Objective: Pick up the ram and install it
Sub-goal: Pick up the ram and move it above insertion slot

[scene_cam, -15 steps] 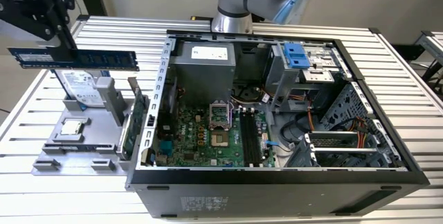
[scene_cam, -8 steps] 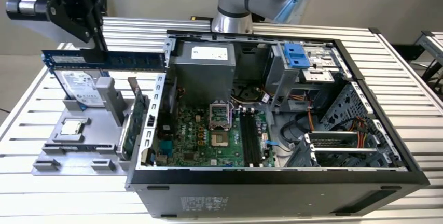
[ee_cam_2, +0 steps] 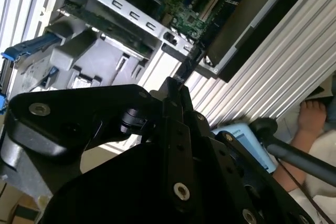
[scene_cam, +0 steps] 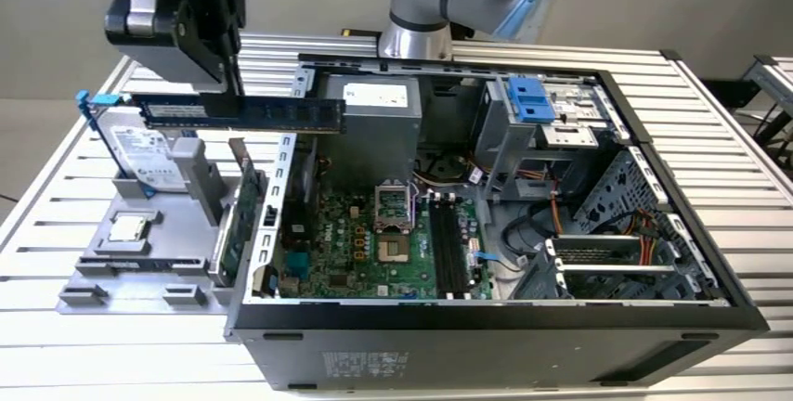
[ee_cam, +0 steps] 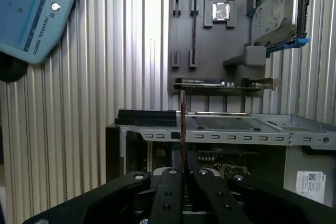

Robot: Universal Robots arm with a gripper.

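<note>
Slatted metal table [scene_cam: 50,234], open computer case [scene_cam: 496,327]. Gripper [scene_cam: 232,87] clamps the ram [scene_cam: 273,113] aloft at the exterior view's left, mid-carry; seating likely demands square alignment with the motherboard slots [scene_cam: 448,248].

Your ram [scene_cam: 273,115] hangs above the parts holder [scene_cam: 111,276], on the table [scene_cam: 50,355] beside the computer case [scene_cam: 496,331], at the exterior view's left.
</note>
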